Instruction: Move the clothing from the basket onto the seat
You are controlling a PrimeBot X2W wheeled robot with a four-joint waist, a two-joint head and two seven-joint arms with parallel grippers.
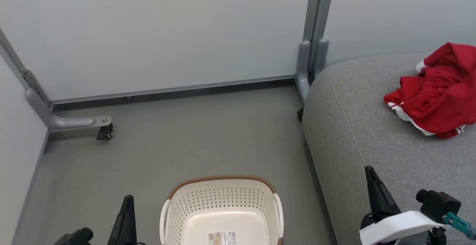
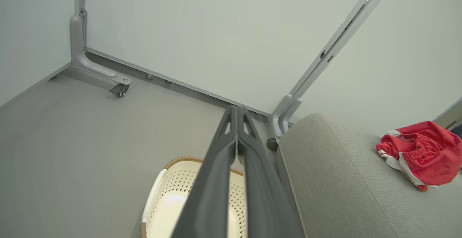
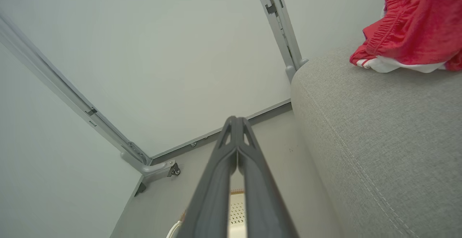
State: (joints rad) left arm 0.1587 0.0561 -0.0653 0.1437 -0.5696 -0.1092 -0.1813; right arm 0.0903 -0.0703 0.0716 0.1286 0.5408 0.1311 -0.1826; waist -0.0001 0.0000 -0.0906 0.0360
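Red clothing (image 1: 437, 92) with white stripes lies crumpled on the grey seat (image 1: 372, 141) at the right; it also shows in the left wrist view (image 2: 420, 153) and the right wrist view (image 3: 415, 25). The cream perforated basket (image 1: 223, 200) stands on the floor at the bottom middle, with a paper label on its bare bottom and no fabric in the part I see. My left gripper (image 1: 128, 200) is shut and holds nothing, left of the basket; its fingers (image 2: 236, 113) meet at the tips. My right gripper (image 1: 370, 172) is shut and holds nothing, over the seat's front edge, its tips together (image 3: 236, 120).
Pale partition panels close off the back and left. A grey metal foot with a caster (image 1: 105, 132) sticks out on the floor at the left, and a grey post (image 1: 314, 51) stands beside the seat's corner. Grey floor (image 1: 193, 141) lies between basket and panels.
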